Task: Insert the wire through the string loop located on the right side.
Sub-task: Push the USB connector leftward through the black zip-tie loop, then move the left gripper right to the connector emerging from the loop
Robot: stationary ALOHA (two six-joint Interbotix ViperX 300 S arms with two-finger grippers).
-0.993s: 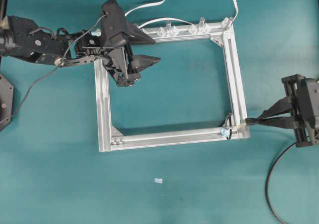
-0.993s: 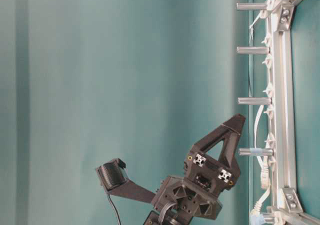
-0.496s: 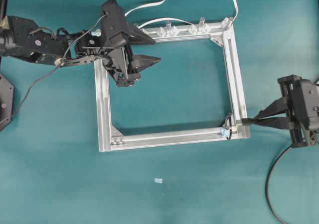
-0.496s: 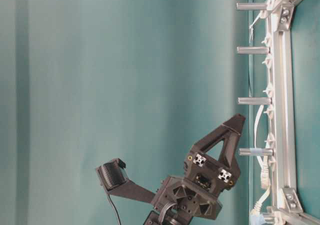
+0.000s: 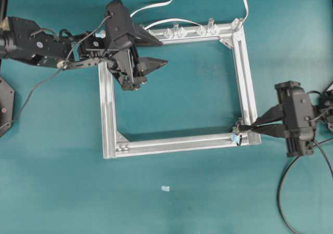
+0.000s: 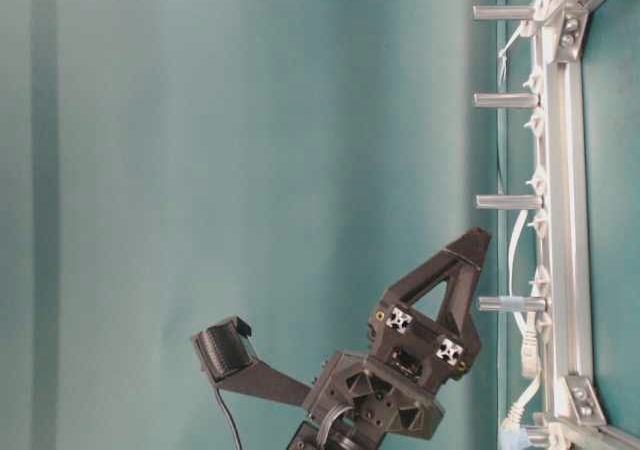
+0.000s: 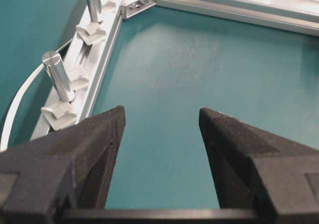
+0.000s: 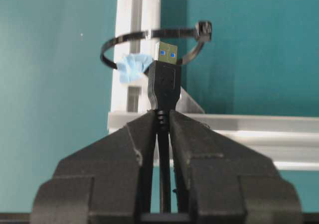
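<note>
Wire (image 8: 164, 79) pinched in right claw (image 8: 163, 122) — plug aimed lengthwise at string loop (image 8: 154, 45), tip already inside; left claw (image 7: 160, 134) spread.

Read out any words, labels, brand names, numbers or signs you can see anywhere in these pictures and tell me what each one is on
None: no view shows readable text.
Black USB-style plug of the wire, clamped in the right gripper: blue inside its metal tip, no lettering.
Black left gripper: plain fingers, no marks.
Square silver aluminium frame: bare metal, no label.
Small pale scrap on the teal table: too small to read.
</note>
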